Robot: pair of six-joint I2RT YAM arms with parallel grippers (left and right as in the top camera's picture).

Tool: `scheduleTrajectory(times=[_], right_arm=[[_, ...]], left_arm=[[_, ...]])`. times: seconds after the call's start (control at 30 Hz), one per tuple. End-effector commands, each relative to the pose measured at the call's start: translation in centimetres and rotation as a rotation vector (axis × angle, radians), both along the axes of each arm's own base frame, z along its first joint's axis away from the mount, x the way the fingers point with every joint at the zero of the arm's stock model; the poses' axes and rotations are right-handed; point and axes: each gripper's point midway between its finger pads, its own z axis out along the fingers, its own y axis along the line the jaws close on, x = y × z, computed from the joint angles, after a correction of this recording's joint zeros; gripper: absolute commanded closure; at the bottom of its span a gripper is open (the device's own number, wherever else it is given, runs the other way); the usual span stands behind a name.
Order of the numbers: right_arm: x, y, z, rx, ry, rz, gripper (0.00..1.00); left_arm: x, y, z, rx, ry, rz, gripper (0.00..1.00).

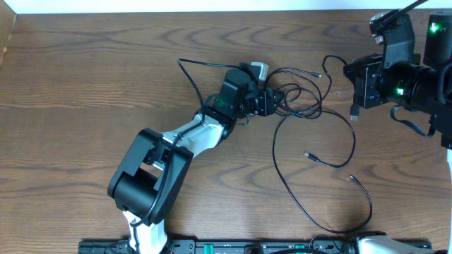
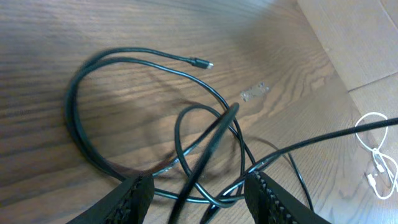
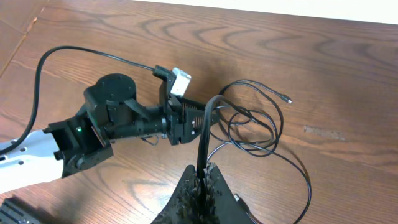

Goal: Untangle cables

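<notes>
Cables (image 1: 293,95): black tangle, centre-right of overhead frame, loose ends trailing toward lower right. Left gripper (image 2: 199,182): jaws apart, strands passing between them. Right gripper (image 3: 202,177): closed on one black cable (image 3: 201,140).

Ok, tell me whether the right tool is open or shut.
Shut: the right tool pinches a black cable that rises from its tips, with no gap between them.

No legible txt, labels or nos. showing in any view; small pale patch (image 2: 255,93) on table (image 2: 124,37) is appearing too blurred.
</notes>
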Motion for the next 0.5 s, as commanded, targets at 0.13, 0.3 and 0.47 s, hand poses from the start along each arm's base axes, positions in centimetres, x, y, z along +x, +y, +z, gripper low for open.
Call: scheduleTrajectory(times=[0.13, 0.3, 0.47], right_arm=[[-0.3, 0.4, 0.7, 0.012, -0.023, 0.018, 0.99], [-0.4, 0.4, 0.7, 0.013, -0.020, 0.020, 0.99], [-0.4, 0.4, 0.6, 0.012, -0.018, 0.019, 0.99]], left_arm=[[-0.9, -2.2, -1.9, 0.047, -0.002, -0.008, 0.48], [-1.3, -2.6, -4.5, 0.058, 0.046, -0.007, 0.86], [-0.5, -1.8, -3.6, 0.045, 0.033, 0.011, 0.93]])
